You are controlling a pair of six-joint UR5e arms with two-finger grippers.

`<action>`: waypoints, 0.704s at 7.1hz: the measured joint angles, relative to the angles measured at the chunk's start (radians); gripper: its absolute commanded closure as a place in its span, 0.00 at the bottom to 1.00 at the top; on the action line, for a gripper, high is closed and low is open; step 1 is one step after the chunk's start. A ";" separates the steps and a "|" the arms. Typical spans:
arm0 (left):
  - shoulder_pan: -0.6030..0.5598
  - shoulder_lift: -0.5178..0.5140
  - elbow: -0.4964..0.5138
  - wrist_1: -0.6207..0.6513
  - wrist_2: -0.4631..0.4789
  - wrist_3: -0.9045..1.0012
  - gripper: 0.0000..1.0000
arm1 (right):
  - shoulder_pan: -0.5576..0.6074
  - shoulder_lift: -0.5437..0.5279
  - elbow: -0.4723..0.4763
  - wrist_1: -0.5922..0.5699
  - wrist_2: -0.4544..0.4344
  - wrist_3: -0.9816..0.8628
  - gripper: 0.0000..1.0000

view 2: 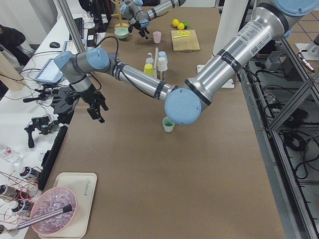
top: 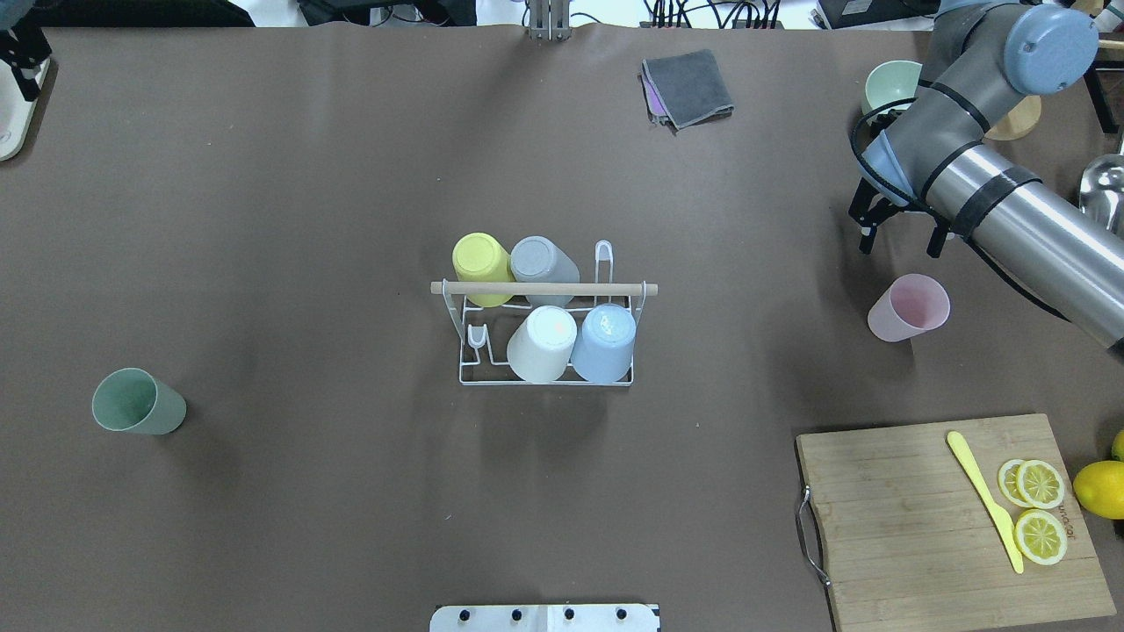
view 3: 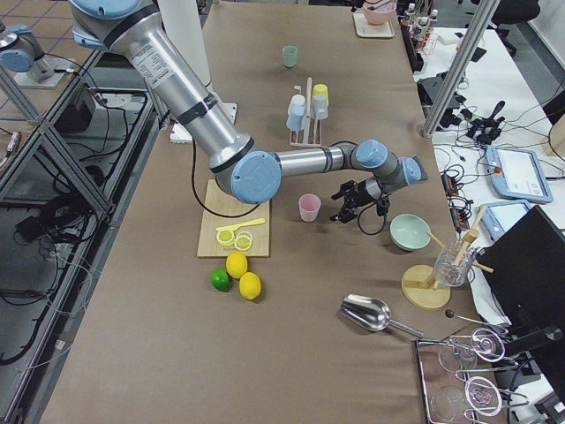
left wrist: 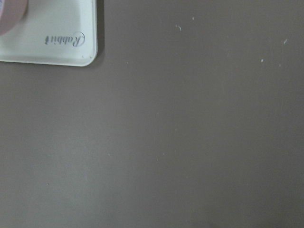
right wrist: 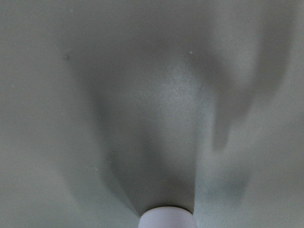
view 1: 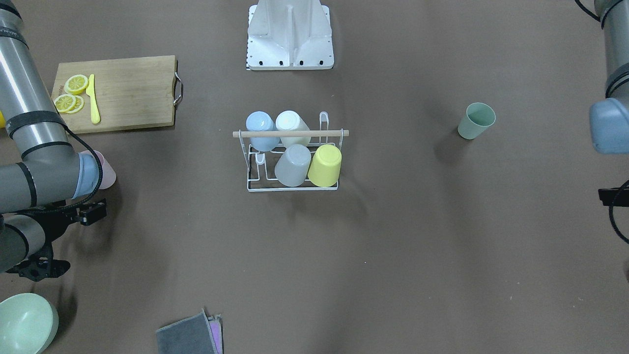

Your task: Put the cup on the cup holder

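Observation:
The white wire cup holder (top: pixel 465 379) with a wooden rod handle stands mid-table and carries yellow, grey, white and blue cups upside down; it also shows in the front view (view 1: pixel 255 188). A pink cup (top: pixel 909 307) stands upright at the right, half hidden behind the arm in the front view (view 1: pixel 107 171). A green cup (top: pixel 136 402) stands at the left. My right gripper (top: pixel 900 237) hovers open and empty just beyond the pink cup, whose rim (right wrist: pixel 166 217) shows at the bottom of its wrist view. My left gripper (view 2: pixel 97 108) is open and empty at the far left corner.
A wooden cutting board (top: pixel 913 527) with lemon slices and a yellow knife lies near right, a lemon (top: pixel 1098 487) beside it. A green bowl (top: pixel 889 83) and grey cloth (top: pixel 689 86) lie at the far side. A white tray (left wrist: pixel 52 38) lies near my left gripper.

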 measured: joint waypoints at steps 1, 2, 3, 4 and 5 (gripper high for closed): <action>0.027 0.009 0.002 0.005 -0.053 0.010 0.03 | -0.004 0.002 -0.002 -0.028 0.000 -0.015 0.01; 0.053 0.013 0.005 0.011 -0.089 0.021 0.03 | -0.009 0.003 -0.002 -0.053 0.000 -0.044 0.01; 0.075 0.016 0.009 0.040 -0.120 0.049 0.03 | -0.013 0.003 -0.003 -0.073 0.000 -0.078 0.01; 0.088 0.017 0.010 0.101 -0.148 0.093 0.03 | -0.020 0.003 -0.003 -0.084 0.000 -0.101 0.01; 0.099 0.017 0.011 0.161 -0.161 0.134 0.03 | -0.029 0.003 -0.003 -0.088 0.000 -0.111 0.01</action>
